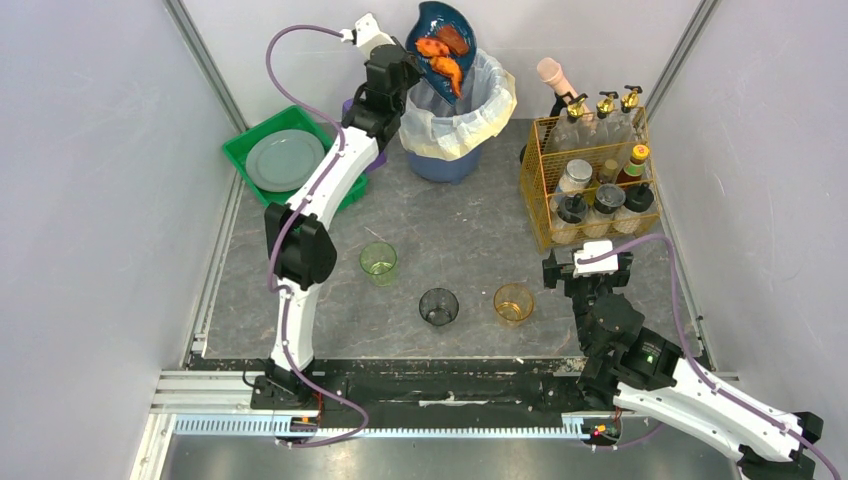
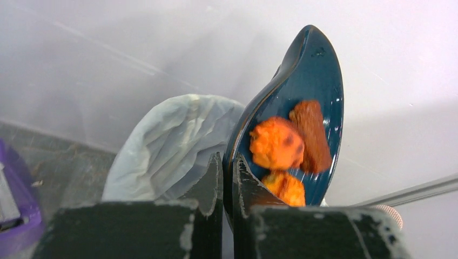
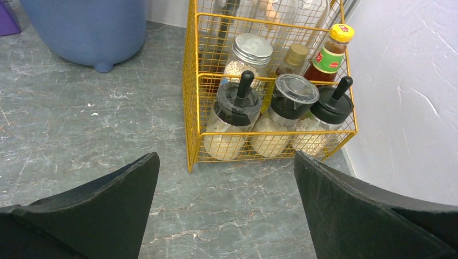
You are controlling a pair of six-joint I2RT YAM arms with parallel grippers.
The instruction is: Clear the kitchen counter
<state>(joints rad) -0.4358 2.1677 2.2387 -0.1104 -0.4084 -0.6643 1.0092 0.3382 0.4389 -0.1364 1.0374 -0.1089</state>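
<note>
**Left gripper [image 2: 227, 168] holds a tilted plate above the bin**

Left gripper's black fingers are pinched together on the rim of a dark blue plate [image 2: 314, 70]. The plate is raised and steeply tilted over a blue bin [image 1: 445, 160] lined with a pale bag [image 2: 167, 140]. Orange and brown food pieces [image 2: 276, 143] sit on the plate's lower half.

The right gripper [image 3: 226, 156] is held level well above the counter, with its fingers spread wide and nothing between them. It faces a yellow wire basket [image 3: 192, 108] of jars and bottles.

The kitchen counter [image 1: 450, 225], dark grey and veined, fills the middle of the overhead view. On it stand a green glass [image 1: 378, 262], a dark glass [image 1: 438, 306] and an amber glass [image 1: 513, 302]. At its far left, a green tray [image 1: 238, 150] holds a grey plate [image 1: 285, 158].
</note>
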